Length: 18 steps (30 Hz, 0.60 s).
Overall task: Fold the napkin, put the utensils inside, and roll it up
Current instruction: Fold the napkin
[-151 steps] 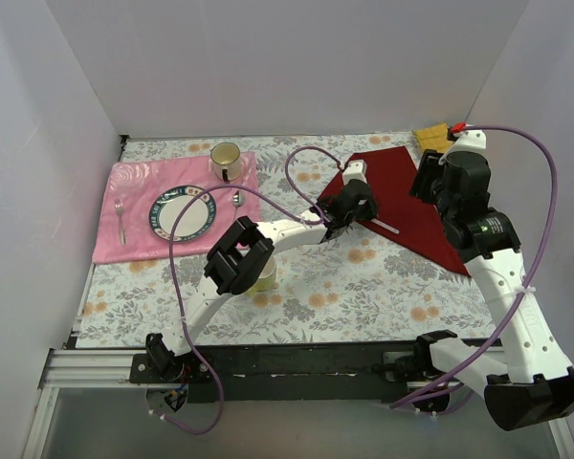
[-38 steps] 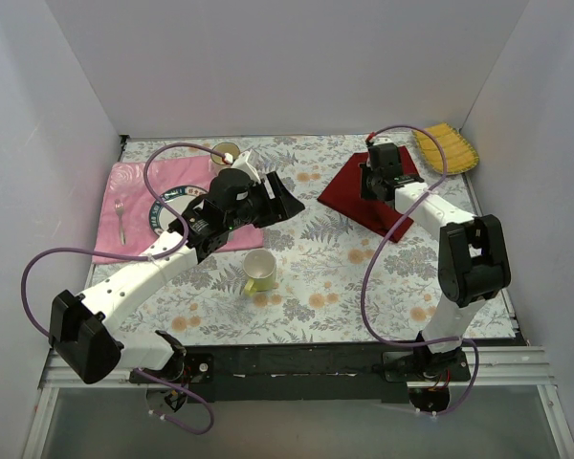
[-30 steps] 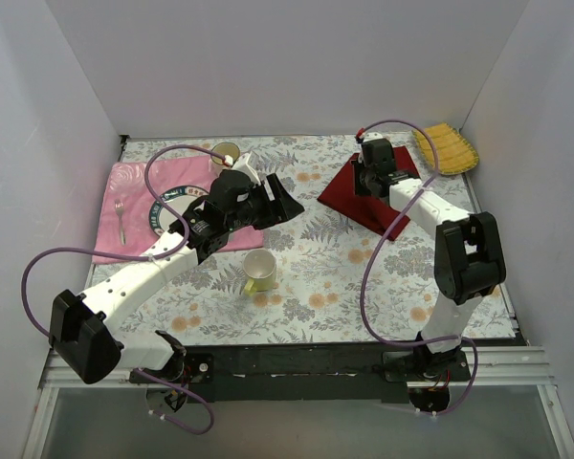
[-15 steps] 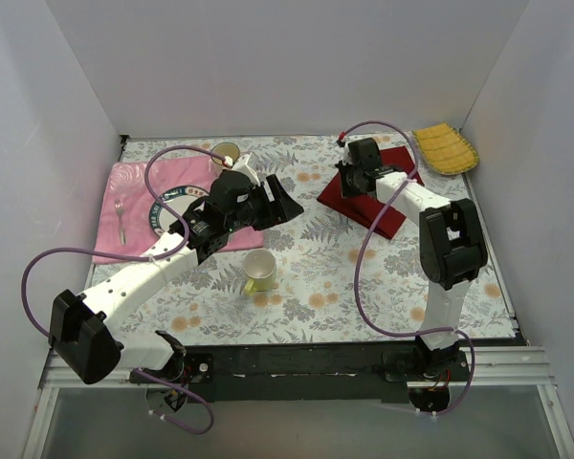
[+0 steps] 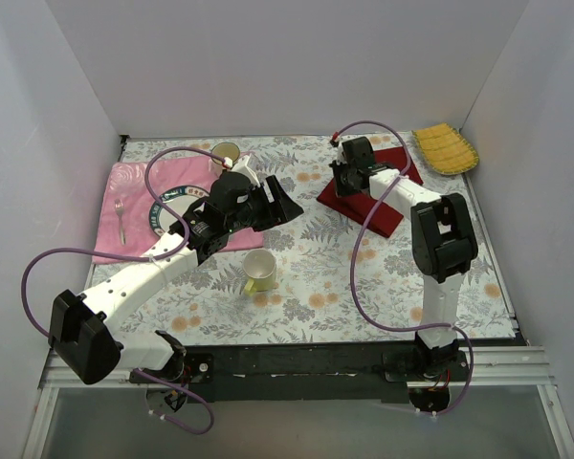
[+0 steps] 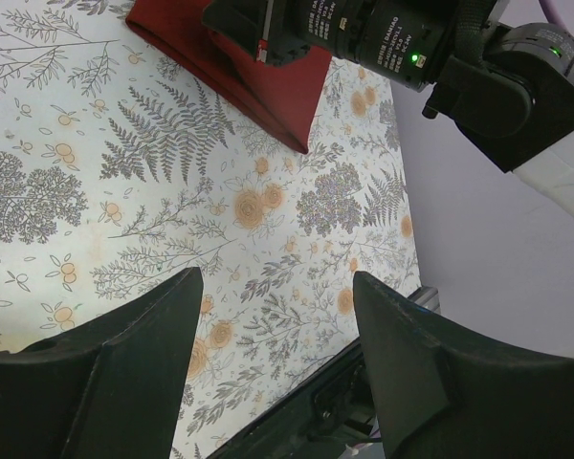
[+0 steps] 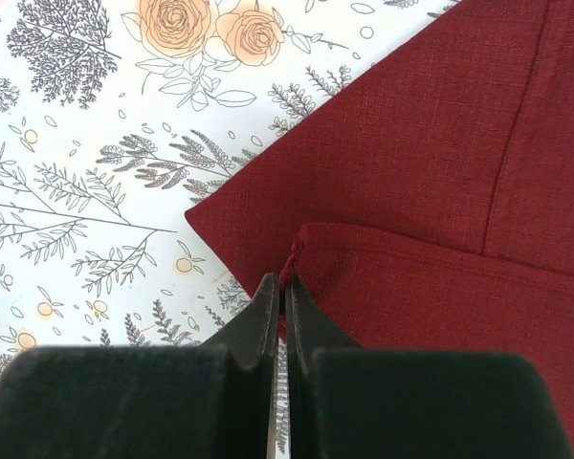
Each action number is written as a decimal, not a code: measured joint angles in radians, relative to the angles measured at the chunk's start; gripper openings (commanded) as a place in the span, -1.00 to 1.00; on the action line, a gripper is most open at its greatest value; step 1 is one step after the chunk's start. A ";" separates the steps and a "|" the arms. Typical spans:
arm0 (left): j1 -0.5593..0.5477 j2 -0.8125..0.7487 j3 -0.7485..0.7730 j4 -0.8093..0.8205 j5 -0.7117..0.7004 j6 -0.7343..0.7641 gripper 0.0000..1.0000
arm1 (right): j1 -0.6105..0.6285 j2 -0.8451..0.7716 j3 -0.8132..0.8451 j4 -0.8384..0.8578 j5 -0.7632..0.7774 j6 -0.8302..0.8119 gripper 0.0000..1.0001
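The maroon napkin (image 5: 387, 203) lies folded on the flowered table at the back right. My right gripper (image 5: 343, 187) is at its left end, shut on a corner of the upper layer. In the right wrist view the jaws (image 7: 285, 279) pinch that corner just above the lower layer of the napkin (image 7: 411, 163). My left gripper (image 5: 289, 203) hovers open and empty left of the napkin; between its fingers (image 6: 187, 316) only tablecloth shows, with the napkin (image 6: 225, 57) beyond. A fork (image 5: 121, 218) lies on the pink cloth (image 5: 124, 239).
A plate (image 5: 163, 218) sits on the pink cloth, partly under my left arm. A cup (image 5: 226, 153) stands behind it and a yellow-green mug (image 5: 259, 272) mid-table. A yellow ribbed cloth (image 5: 446, 148) lies at the back right corner.
My right gripper has drawn the napkin's corner leftward over the cloth, laying one layer on another. The left arm has risen, moved away to the left and opened.
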 measured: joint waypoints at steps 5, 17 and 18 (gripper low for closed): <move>0.000 0.000 0.000 0.000 0.000 0.000 0.27 | 0.004 0.019 0.019 -0.005 -0.010 0.001 -0.97; 0.001 0.000 0.000 0.000 0.000 0.001 0.28 | 0.012 0.083 0.077 -0.026 -0.034 0.005 -0.94; 0.001 0.000 0.000 0.000 0.000 0.001 0.28 | 0.012 0.085 0.081 -0.029 -0.039 0.005 -0.94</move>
